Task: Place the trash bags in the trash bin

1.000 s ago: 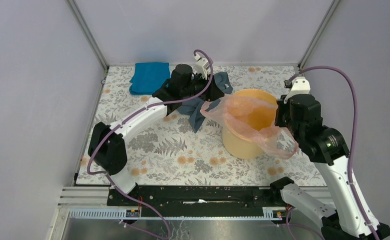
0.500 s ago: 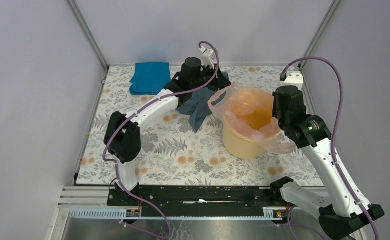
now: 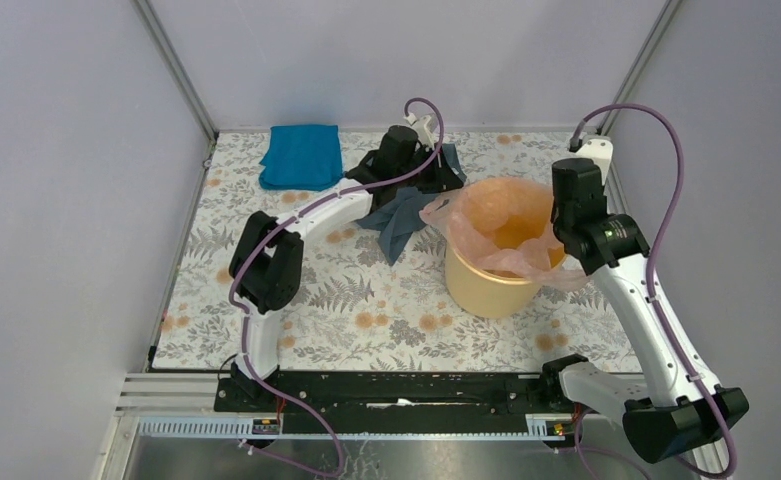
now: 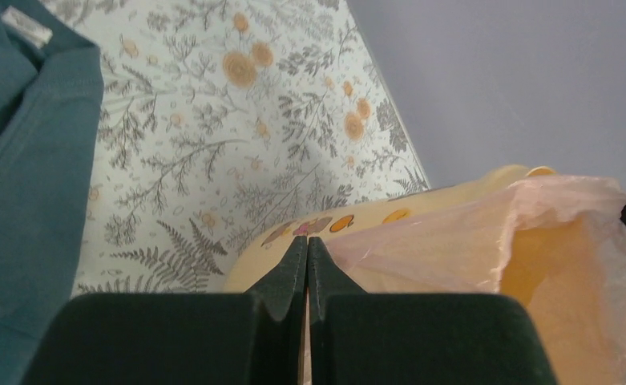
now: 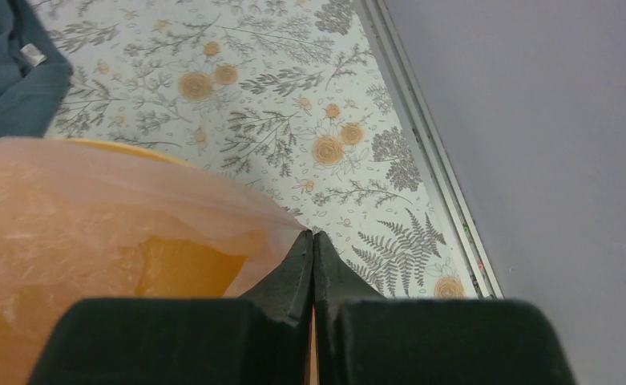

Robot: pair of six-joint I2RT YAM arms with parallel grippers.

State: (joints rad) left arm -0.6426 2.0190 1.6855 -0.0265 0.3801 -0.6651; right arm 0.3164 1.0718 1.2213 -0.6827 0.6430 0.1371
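My left gripper (image 4: 307, 241) and right gripper (image 5: 313, 234) both show matte black fingers, carried on white arm links (image 3: 311, 215) with black joints. The thin translucent pale-pink plastic bag (image 3: 496, 225) turns peach-orange where it lies over the round yellow-orange plastic bucket (image 3: 481, 290), whose side bears small orange and purplish motifs. The bench (image 3: 346, 300) is off-white, printed with grey ferns and leaves and with orange-tan blossoms. On it lie a bright blue folded cloth (image 3: 301, 155) and a crumpled grey-blue fabric garment (image 3: 398, 215) with a small white label. The walls (image 3: 416, 60) are plain pale lilac-grey.
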